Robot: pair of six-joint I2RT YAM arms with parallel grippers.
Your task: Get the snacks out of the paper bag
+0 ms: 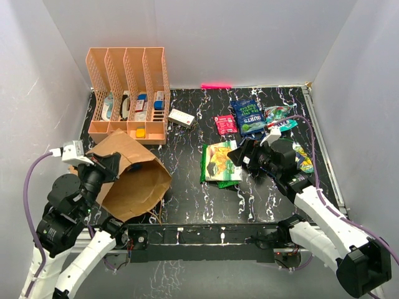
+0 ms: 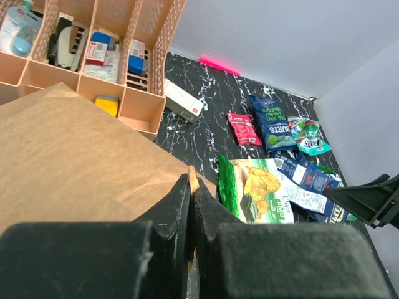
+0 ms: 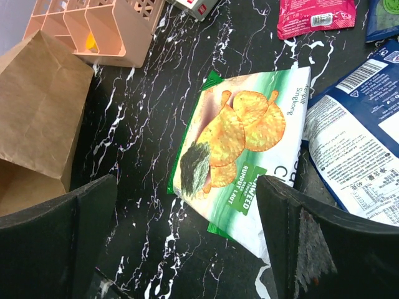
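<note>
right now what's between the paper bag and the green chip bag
Only bare marbled tabletop lies between the paper bag and the green chip bag, clearest in the top view.

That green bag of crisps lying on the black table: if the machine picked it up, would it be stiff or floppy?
The green bag is thin creased film, so it would probably sag and feel light. Its shiny skin may slip in a pincer. Lying flat on the table, it would likely slide, not roll.

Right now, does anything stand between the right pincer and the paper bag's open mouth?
Nothing upright does. The right pincer hovers open over the green chip bag, lying flat beneath it; beyond that, only bare table reaches the paper bag, whose edge the left pincer pinches.
</note>
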